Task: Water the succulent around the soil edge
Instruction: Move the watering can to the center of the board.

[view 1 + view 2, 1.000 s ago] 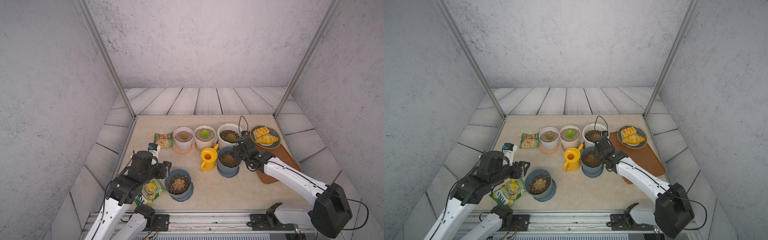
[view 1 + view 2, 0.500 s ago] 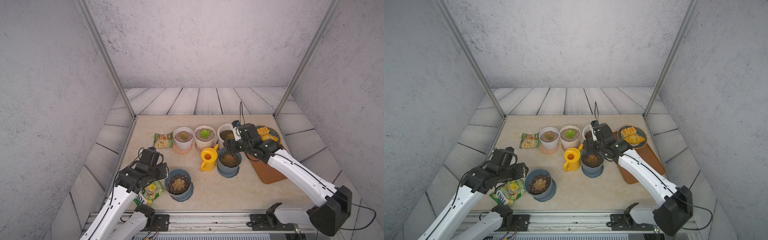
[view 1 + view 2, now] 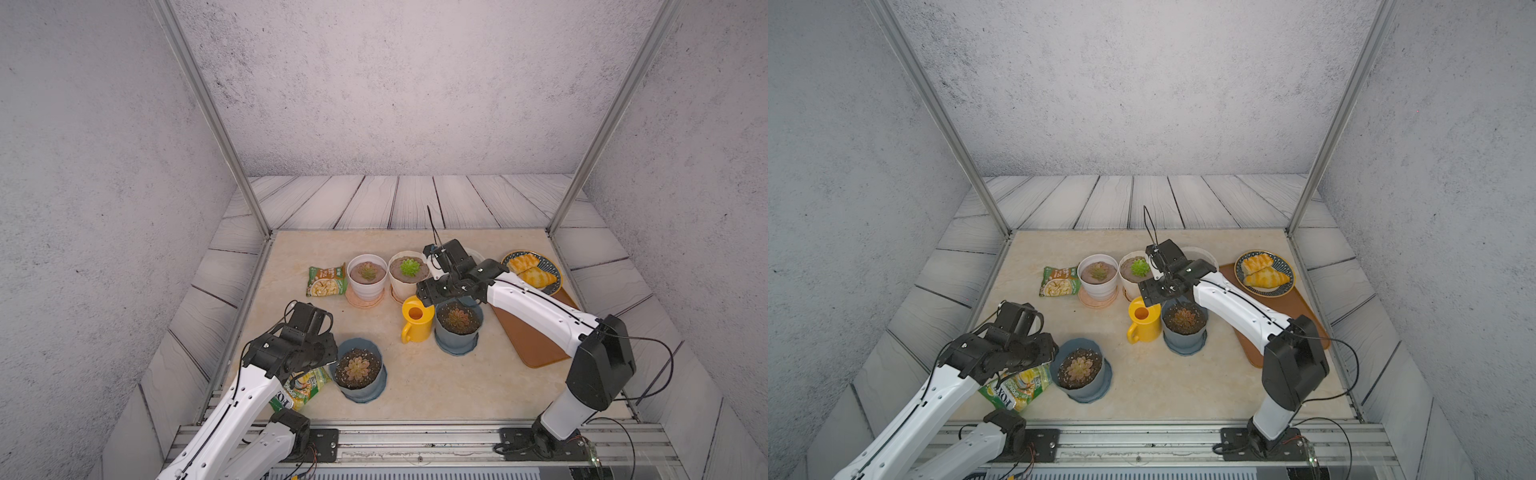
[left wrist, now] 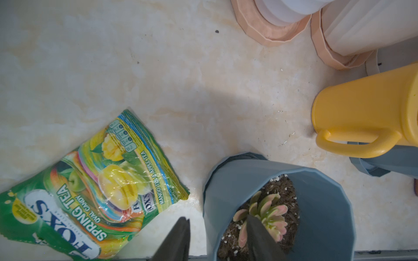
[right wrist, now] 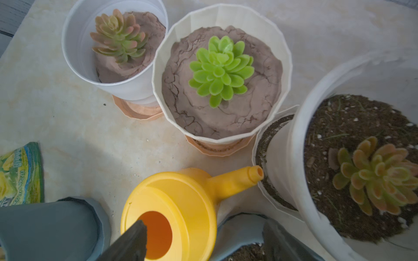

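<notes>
Under the right tool [image 5: 204,222], the spout [image 5: 235,180] shows only wrist-side.

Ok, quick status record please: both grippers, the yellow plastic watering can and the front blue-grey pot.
left gripper: open, straddling the rim of the front blue-grey plastic pot, one finger inside, one outside
right gripper: open, empty, above the yellow plastic watering can
watering can: upright on the table, ungripped, beside a second blue-grey pot
task: can not yet picked up
</notes>
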